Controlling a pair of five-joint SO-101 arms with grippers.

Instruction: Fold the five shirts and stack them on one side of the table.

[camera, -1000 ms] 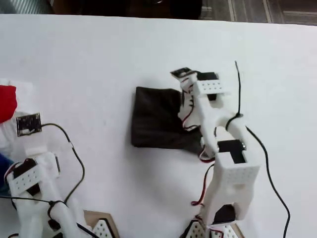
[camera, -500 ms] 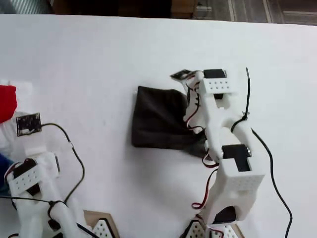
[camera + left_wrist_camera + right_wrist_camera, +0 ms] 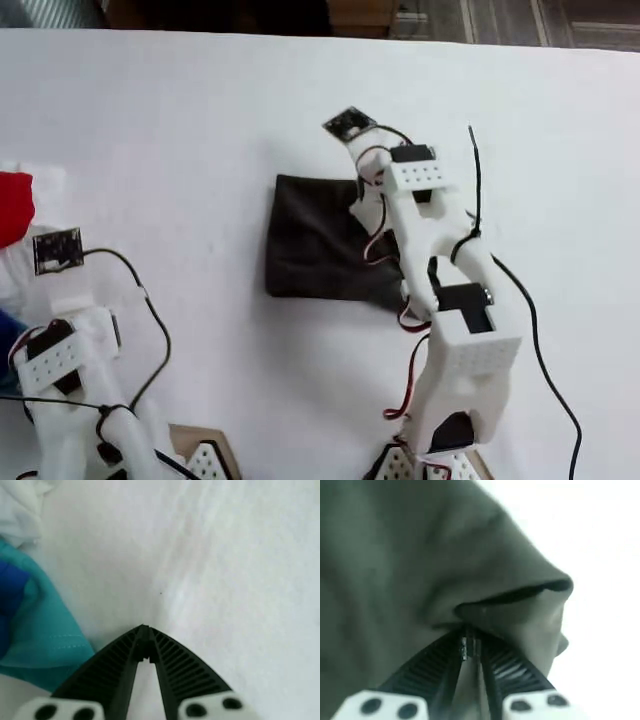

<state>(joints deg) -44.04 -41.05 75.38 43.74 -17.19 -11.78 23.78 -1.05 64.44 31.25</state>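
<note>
RIGHT ARM WORKS THE FOLD. The right arm's jaws were pinched narrow on a fold of the black shirt (image 3: 395, 555), the dark cloth bunched over their tips in the right wrist view. Over the preceding second the right arm (image 3: 440, 260) had swung its wrist a little toward the right side of the worktop (image 3: 200, 110) and then back. It ended slightly farther across, above the shirt's right-hand edge.

The shirt itself barely altered through this. It lay near the middle of the worktop as a compact dark rectangle, already doubled over, its right edge tucked beneath the arm. Judged from that, the short back-and-forth looked like a tug to square or tighten the fold rather than a new fold. The garment had not yet begun its trip to the stack.

The left arm's jaws were closed on nothing, tips meeting just above bare worktop, with a teal-and-blue shirt (image 3: 45, 635) just beside them and white cloth (image 3: 20, 505) beyond. The left arm (image 3: 60, 370) had not moved in that second, parked at the near left corner. A red shirt (image 3: 12, 205) lay at the left edge, near it.

With coloured garments gathered on that side, the left edge appeared to be the stacking place, well apart from the black shirt. Carrying it there seemed the step left for this piece.
</note>
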